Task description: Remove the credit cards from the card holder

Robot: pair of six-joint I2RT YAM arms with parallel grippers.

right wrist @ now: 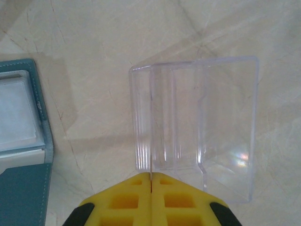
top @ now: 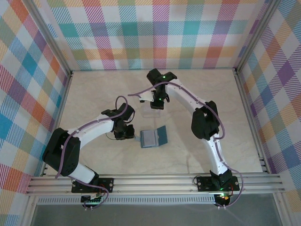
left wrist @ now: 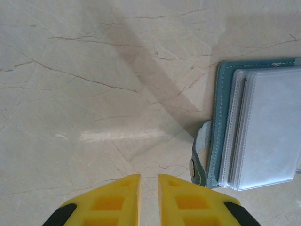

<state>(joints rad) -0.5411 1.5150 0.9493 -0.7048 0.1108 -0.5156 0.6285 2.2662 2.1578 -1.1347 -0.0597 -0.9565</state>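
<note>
My right gripper [right wrist: 151,176] clamps a thin card [right wrist: 202,117] apart from the open holder [left wrist: 219,117]; left gripper [left wrist: 149,179] barely ajar, empty; one card looks already out.

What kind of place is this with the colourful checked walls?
Probably a robot practice booth, not a home: checked walls box in a marble-look table, and two robot arms are bolted to a metal rail at its edge.

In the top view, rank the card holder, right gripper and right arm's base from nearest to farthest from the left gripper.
1. card holder, just right of the left gripper.
2. right gripper, farther back, jaws shut on a thin card.
3. right arm's base, near-right rail.
</note>
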